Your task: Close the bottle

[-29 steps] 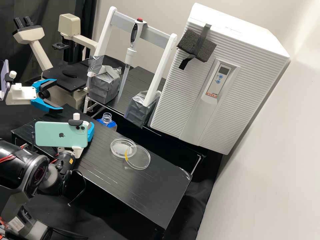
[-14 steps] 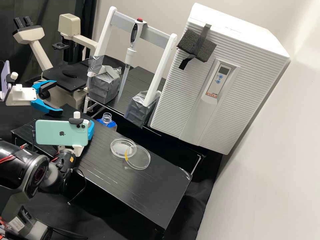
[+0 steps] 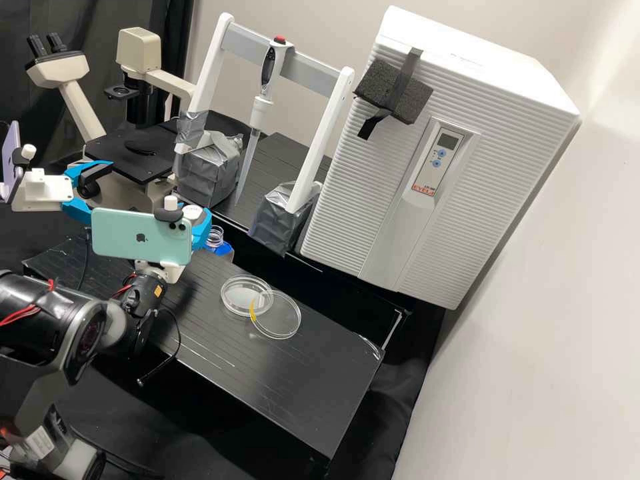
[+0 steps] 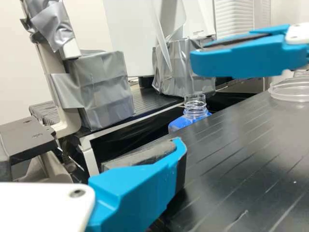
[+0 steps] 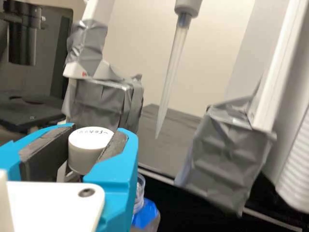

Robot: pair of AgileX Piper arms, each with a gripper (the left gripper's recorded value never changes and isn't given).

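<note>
Black flat bench (image 3: pixel 300 373) with thin lines running along its top. Holds two round clear plastic dishes near the middle, back dish (image 3: pixel 237 293) and front dish (image 3: pixel 281 321), overlapping at the rims, with a small yellow mark (image 3: pixel 253 309) at the overlap. Small clear open bottle with a blue label (image 3: pixel 215 235) right at the far edge; cannot tell whether on the top or just behind it. Behind, another black bench (image 3: pixel 267 175) carrying two blocks wrapped in grey tape (image 3: pixel 208 167).

You face a pale wall (image 3: pixel 533 333) at three o'clock, black drapes (image 3: pixel 93 17) at ten, and a white ribbed cabinet (image 3: pixel 373 200) behind your black counter (image 3: pixel 300 380).
</note>
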